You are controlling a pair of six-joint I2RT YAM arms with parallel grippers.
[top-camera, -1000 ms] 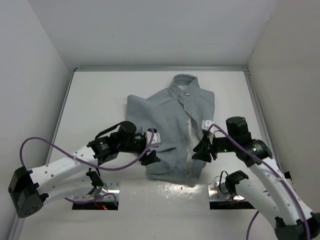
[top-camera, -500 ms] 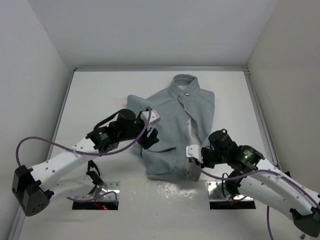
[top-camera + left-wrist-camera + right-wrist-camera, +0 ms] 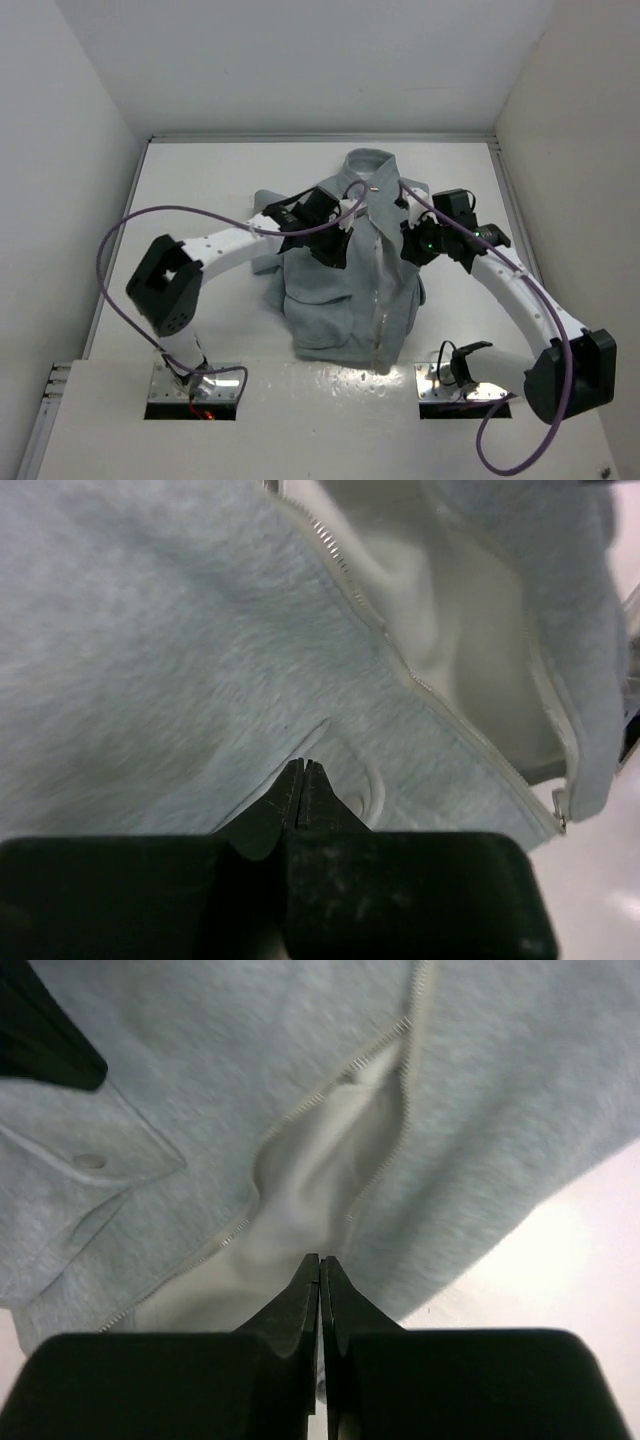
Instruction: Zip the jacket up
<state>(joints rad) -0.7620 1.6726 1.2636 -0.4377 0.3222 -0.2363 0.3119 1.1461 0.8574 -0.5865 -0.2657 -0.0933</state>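
Note:
The light grey jacket lies spread out in the middle of the white table, collar at the far end. Its front zipper gapes open at the chest, baring white lining. My left gripper hovers above the jacket's left front panel; its jaws are shut, and a crease of grey cloth shows beneath the tips. My right gripper is above the right panel, shut in the air. A pocket flap with a snap lies to one side.
White walls close in the table on the left, right and far sides. Purple cables loop from both arms over the table. The two arm base plates sit at the near edge.
Both arms have swung from the jacket's lower half up to its chest. Both grippers have shut. The jacket lies much as before.

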